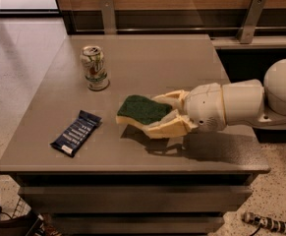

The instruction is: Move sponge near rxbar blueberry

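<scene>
The sponge, dark green on top with a pale yellow body, is held in my gripper just above the middle of the grey table. The gripper's cream fingers are shut on the sponge from the right side. The rxbar blueberry, a flat dark blue bar with white text, lies on the table near the front left, a short way left of the sponge.
A white-green drink can stands upright at the back left of the table. A wooden wall with metal brackets runs behind the table. The table's front edge is close below the bar.
</scene>
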Robot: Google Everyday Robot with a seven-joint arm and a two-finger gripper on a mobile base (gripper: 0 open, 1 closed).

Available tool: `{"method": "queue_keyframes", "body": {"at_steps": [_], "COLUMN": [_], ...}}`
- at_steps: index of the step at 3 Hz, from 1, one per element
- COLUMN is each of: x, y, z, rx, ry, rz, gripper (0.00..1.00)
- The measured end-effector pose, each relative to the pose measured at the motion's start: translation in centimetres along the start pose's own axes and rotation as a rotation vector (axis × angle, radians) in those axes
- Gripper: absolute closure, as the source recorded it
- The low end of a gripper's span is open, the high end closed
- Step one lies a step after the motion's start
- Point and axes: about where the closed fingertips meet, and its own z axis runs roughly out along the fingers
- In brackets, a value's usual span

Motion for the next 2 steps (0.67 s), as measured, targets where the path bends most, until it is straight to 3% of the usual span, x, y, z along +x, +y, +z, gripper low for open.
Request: {"method": "queue_keyframes", "body": {"at_steps": [1,2], "x": [0.68,0.56], "y": [0.86,1.18], "z": [1.87,2.22], "rx": [-0.099,-0.115], "ry": [0.035,0.038], "rz": [-0.018,-0.023], "gripper": [1.0,0.84]}}
